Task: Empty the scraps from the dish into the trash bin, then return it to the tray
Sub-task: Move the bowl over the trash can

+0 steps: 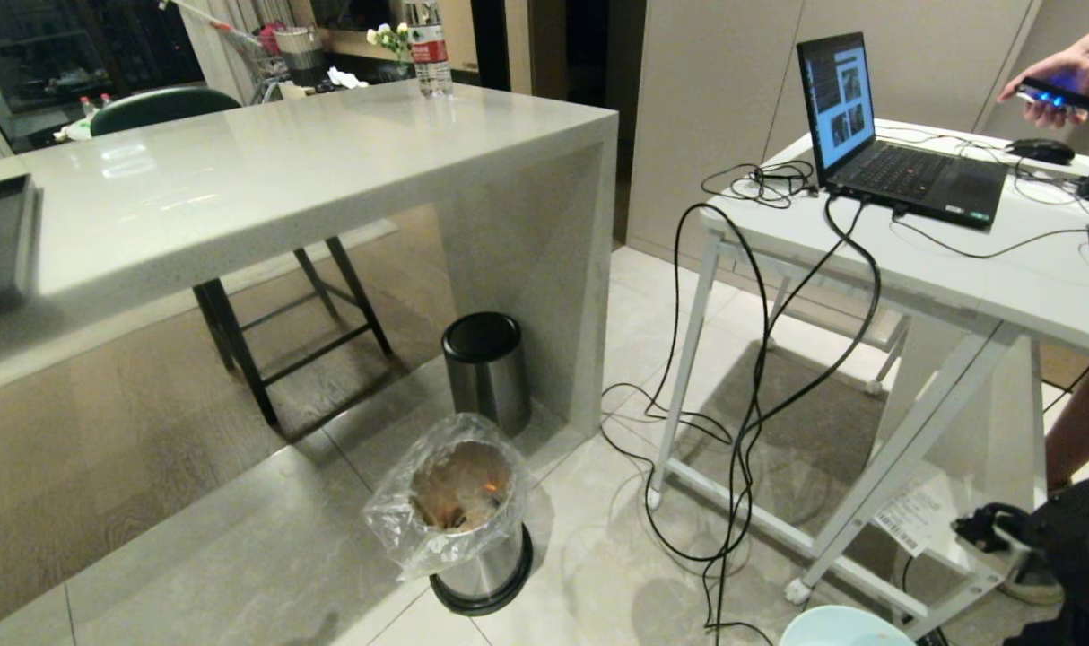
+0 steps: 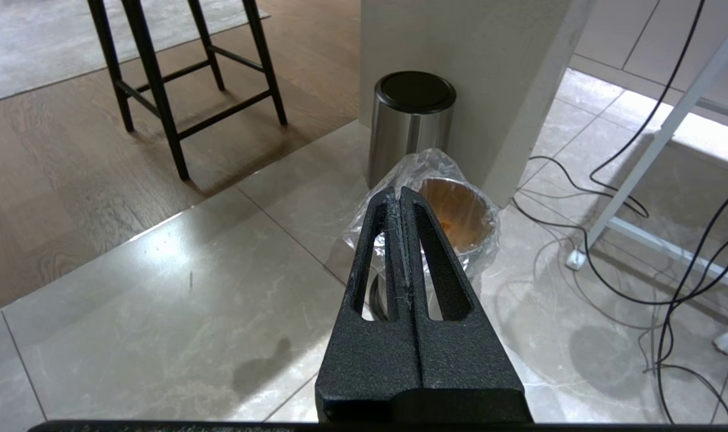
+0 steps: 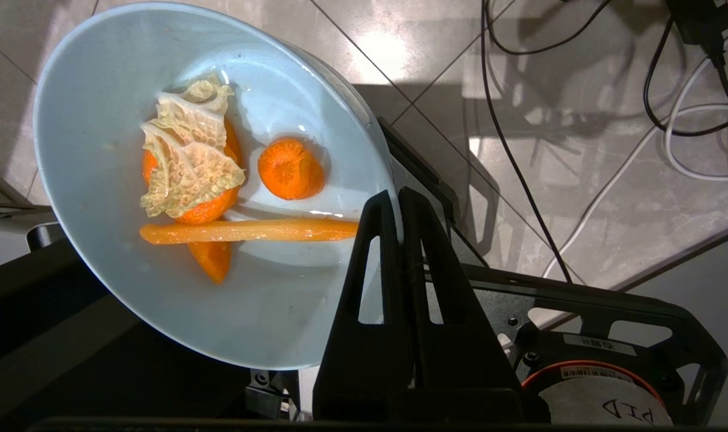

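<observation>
Right wrist view shows the dish pinched at its rim by the right gripper, jaws closed down on the thin wall. The scraps, orange chunks, a pale strip and a crinkled yellowish leaf, sit wet in the bowl, which hangs tilted above the tiled floor. In the head view only the dish's edge peeks in at the bottom, well apart from the trash bin with its clear bag. The left gripper hangs idle, jaws pressed together and holding nothing, pointing toward that bin.

Risks, as I judge them: a rim-only pinch may let the dish swing or slip, and scraps could slide out over the floor early. The black-lidded bin stands just behind, a possible wrong target.

Readable writing: "PID" handwritten on a round part by the right wrist.
</observation>
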Robot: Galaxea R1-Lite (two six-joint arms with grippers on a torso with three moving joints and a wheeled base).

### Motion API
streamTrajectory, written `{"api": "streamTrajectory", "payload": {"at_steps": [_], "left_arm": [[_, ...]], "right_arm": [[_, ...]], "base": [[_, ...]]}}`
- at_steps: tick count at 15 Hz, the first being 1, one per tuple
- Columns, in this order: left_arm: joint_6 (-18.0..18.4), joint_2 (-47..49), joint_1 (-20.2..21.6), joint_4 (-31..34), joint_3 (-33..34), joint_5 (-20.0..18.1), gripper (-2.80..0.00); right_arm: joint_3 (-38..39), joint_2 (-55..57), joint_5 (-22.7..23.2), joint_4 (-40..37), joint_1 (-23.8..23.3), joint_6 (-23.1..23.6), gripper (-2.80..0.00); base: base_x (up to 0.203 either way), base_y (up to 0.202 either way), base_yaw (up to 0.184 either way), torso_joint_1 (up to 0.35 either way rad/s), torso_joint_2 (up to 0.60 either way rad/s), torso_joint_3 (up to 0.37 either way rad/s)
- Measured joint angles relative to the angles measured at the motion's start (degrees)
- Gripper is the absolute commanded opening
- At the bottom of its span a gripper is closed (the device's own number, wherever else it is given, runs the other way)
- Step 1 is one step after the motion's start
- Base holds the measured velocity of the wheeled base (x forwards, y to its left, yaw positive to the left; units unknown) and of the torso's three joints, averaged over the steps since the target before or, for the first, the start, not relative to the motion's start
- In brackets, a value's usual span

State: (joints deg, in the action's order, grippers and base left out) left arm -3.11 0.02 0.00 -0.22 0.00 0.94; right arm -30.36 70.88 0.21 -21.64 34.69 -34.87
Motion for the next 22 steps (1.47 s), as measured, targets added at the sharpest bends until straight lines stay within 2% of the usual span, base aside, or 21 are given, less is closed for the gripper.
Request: {"api": "streamTrajectory", "payload": {"at_steps": [13,22], "left_arm": [[-0.1,0.0,0.0,0.0,0.0,0.0,-2.8],[-0.1,0.0,0.0,0.0,0.0,0.0,-2.8]], "right_arm": [[0.1,-0.7,0.1,0.3,0.0,-0.2,-2.8],[-0.1,0.7,0.0,0.6,0.0,-0.2,-2.8]], "base": [[0.0,0.0,0.0,0.0,0.0,0.0],[0.0,0.0,0.0,0.003,0.0,-0.169]]}}
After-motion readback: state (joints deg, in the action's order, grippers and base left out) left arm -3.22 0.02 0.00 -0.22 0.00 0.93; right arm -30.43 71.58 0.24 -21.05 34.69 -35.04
